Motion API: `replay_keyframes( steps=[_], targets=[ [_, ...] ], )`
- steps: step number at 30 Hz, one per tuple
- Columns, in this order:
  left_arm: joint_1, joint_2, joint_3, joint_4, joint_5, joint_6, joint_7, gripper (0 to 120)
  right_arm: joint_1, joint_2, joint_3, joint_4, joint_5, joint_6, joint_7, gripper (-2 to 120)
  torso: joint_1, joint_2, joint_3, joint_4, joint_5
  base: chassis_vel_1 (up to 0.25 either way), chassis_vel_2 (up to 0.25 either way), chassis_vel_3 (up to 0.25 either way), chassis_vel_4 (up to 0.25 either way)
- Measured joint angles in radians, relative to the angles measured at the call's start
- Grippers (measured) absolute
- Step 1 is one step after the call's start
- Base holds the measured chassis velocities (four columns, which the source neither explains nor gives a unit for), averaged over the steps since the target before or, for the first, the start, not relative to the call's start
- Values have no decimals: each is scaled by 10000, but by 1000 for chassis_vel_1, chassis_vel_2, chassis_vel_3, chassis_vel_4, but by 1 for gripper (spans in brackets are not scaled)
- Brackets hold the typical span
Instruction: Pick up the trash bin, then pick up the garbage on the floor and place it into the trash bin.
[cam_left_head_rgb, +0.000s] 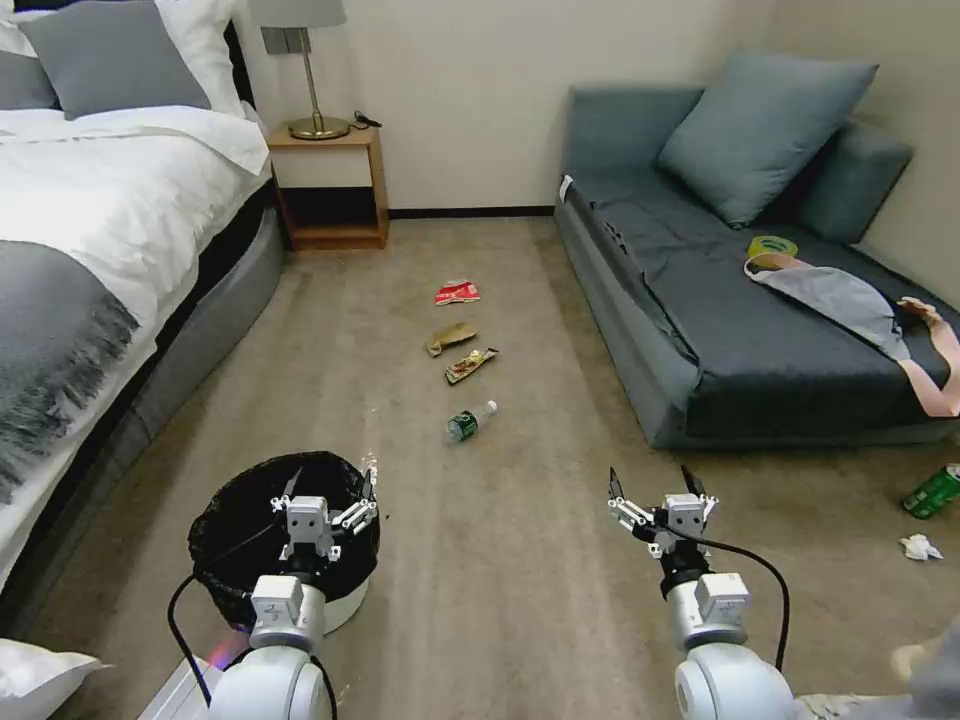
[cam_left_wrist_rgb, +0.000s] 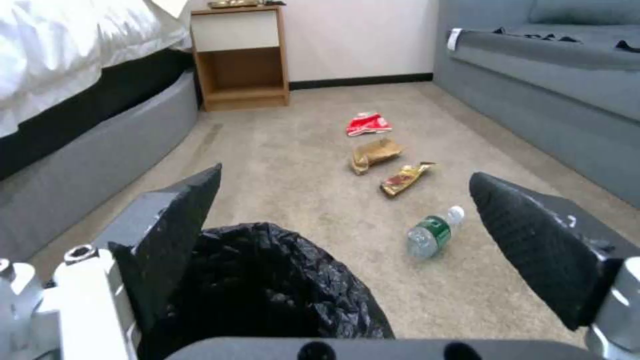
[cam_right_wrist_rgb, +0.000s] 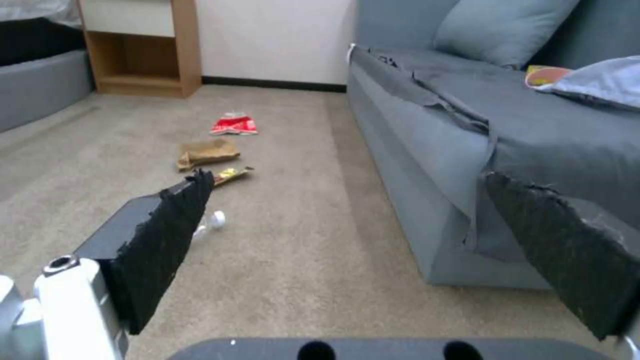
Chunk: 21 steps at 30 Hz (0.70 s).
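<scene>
While the left tool is hovering wide open above the trash bin, which is standing on the floor, the right tool is hanging wide open and empty over bare carpet. Ahead, the garbage is lying in a row: red packet, brown wrapper, gold wrapper, bottle.

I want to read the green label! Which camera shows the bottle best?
The left wrist view: the bottle lies there whole and close, green label facing up. The head view shows it whole but far off. In the right wrist view a finger of the right claw hides all but its white cap.
</scene>
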Motion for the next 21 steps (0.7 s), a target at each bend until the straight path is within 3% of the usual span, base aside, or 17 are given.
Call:
replay_keyframes(
  steps=[21],
  targets=[
    [0,0,0,-1,-1,6,0,100,0,-1,0,7,0,1,4,100,0,0,0,0,0,0,0,0,0]
  ],
)
